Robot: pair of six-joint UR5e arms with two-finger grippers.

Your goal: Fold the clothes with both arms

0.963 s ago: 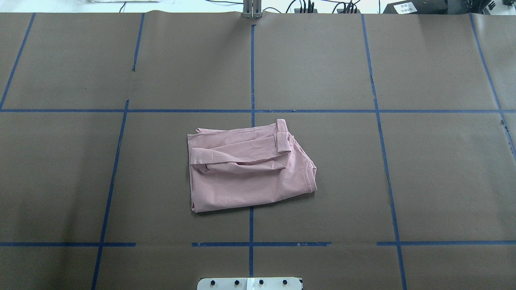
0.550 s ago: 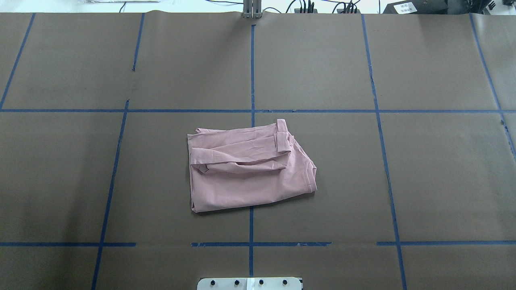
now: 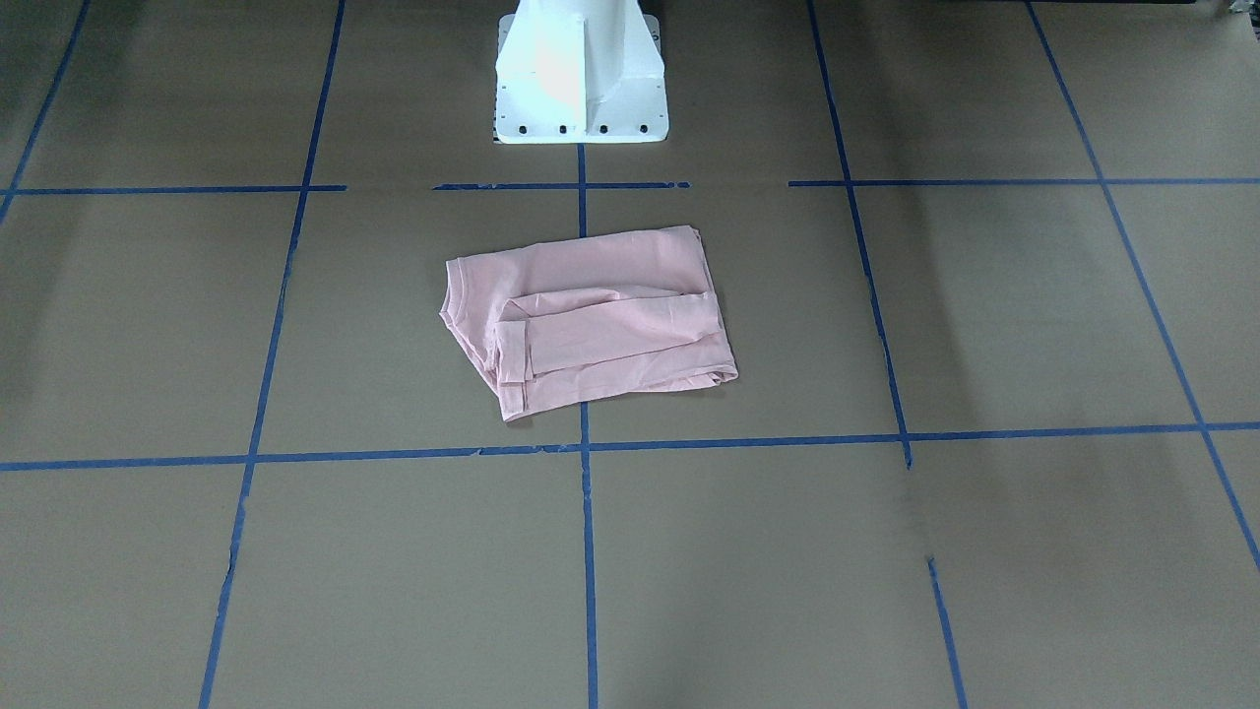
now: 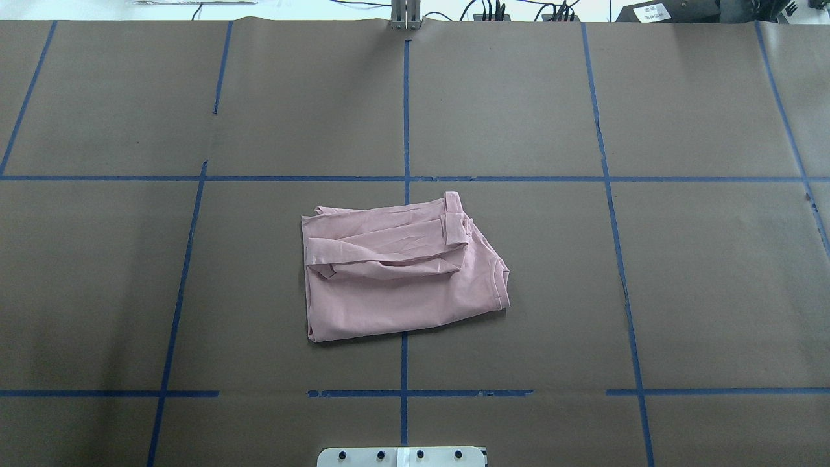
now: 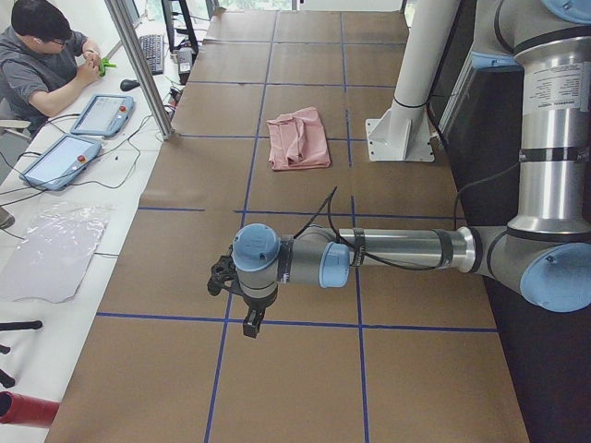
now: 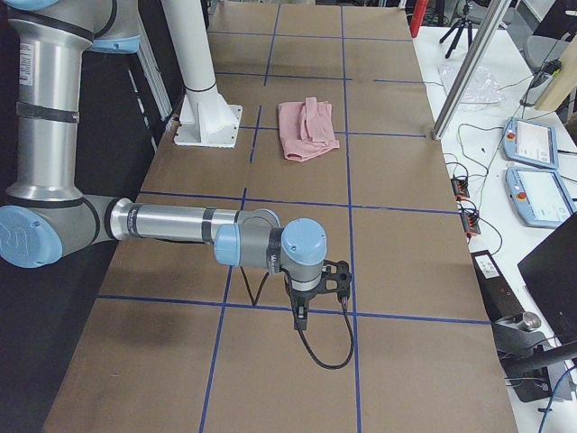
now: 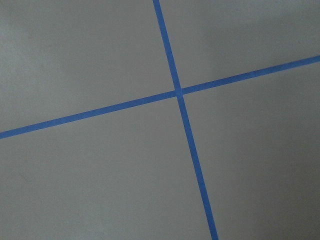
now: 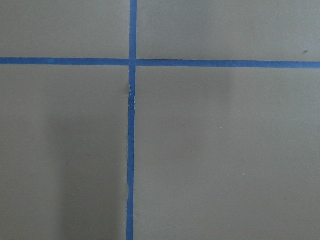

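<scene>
The pale pink T-shirt [image 4: 395, 272] lies folded into a rough rectangle in the middle of the brown table, a sleeve band turned up at its far right; its print is hidden. It also shows in the front view [image 3: 591, 315] and both side views [image 5: 297, 138] [image 6: 306, 129]. My left gripper [image 5: 251, 323] hangs far off at the table's left end, pointing down over a tape cross. My right gripper [image 6: 300, 317] hangs at the right end. Neither touches the shirt. I cannot tell whether they are open or shut. Both wrist views show only paper and tape.
Blue tape lines [image 4: 405, 110] grid the brown paper. The white pedestal [image 3: 581, 79] stands just on the near side of the shirt. An operator [image 5: 46, 55] sits at a side desk with tablets [image 5: 102, 113]. A metal post [image 6: 464, 77] and more tablets [image 6: 532, 144] flank the right end.
</scene>
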